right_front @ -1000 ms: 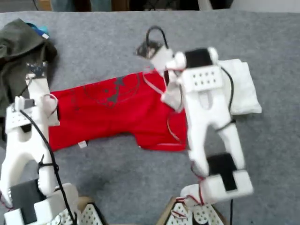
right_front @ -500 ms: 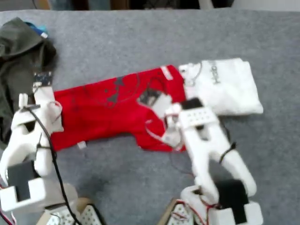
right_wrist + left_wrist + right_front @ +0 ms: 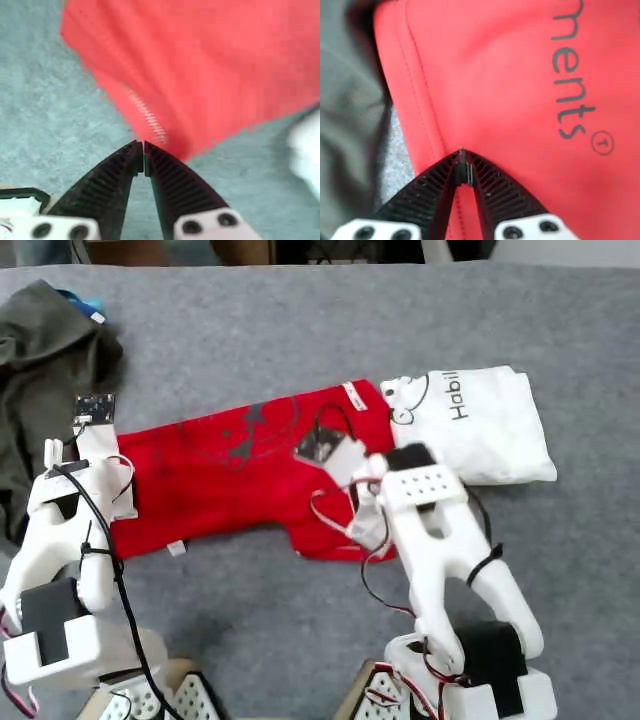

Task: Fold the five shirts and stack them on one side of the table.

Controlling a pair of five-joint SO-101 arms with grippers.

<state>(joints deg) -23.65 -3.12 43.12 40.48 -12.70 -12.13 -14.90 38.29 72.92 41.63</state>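
Status: red shirt [image 3: 230, 475] lies spread across the middle of the table [image 3: 300, 320], dark print [image 3: 240, 435] facing up, long axis running side to side. Its right end touches the folded white shirt [image 3: 480, 430], which sits at the right side of the table. Dark green shirt [image 3: 40, 350] is bunched in a heap at the far left corner, with something blue [image 3: 88, 306] poking out on top. The near part of the heap runs down beside the red shirt's left end.

Left gripper [image 3: 462, 167]: jaws closed, tips together right on the stitched hem [image 3: 427, 125] of the red shirt. Green fabric and a strip of grey table sit just beside the hem. Can't tell whether any cloth is actually pinched. In the high view the left arm [image 3: 60, 540] stands at the red shirt's left end.

Right gripper [image 3: 140, 150]: jaws closed too, nothing visible between them. Tips are at the red shirt's edge where it meets bare table. The high view puts the right arm [image 3: 440, 540] over the shirt's near right corner, wrist above the red cloth, close beside the white shirt.
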